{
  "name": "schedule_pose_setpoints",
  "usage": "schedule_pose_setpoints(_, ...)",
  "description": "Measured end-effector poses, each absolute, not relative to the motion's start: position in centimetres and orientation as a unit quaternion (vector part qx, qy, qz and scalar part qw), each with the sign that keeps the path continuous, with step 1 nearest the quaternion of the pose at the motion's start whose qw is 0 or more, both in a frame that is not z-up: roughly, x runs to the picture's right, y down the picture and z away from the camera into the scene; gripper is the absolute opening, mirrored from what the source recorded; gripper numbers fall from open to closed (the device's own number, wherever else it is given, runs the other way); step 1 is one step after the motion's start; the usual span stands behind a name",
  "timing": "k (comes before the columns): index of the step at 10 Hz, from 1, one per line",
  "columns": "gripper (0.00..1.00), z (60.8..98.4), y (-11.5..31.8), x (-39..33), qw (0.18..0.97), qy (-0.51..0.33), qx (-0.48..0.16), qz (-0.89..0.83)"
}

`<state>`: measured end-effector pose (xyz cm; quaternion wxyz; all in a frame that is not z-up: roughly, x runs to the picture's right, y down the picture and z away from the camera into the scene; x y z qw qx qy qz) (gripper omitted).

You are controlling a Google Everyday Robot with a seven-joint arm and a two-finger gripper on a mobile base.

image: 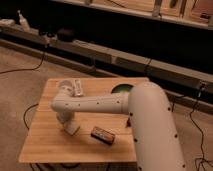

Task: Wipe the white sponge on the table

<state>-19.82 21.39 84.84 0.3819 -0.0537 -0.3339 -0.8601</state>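
Note:
The light wooden table (45, 145) fills the lower middle of the camera view. My white arm reaches from the right across it to the left half. My gripper (69, 124) points down at the tabletop and holds the white sponge (72, 129), a small cream block pressed on the wood left of centre. The arm's wrist hides the gripper's upper part.
A dark brown-red packet (102, 135) lies just right of the sponge. A white tube (77, 86) lies at the table's back left. A dark green round object (121, 90) sits at the back edge, partly behind my arm. Cables lie on the floor around the table.

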Motion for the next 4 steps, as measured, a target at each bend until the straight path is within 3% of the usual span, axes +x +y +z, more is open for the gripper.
schedule_pose_setpoints(4, 0.31, 78.1, 26.5, -19.9, 0.323, -0.351, -0.039, -0.878)
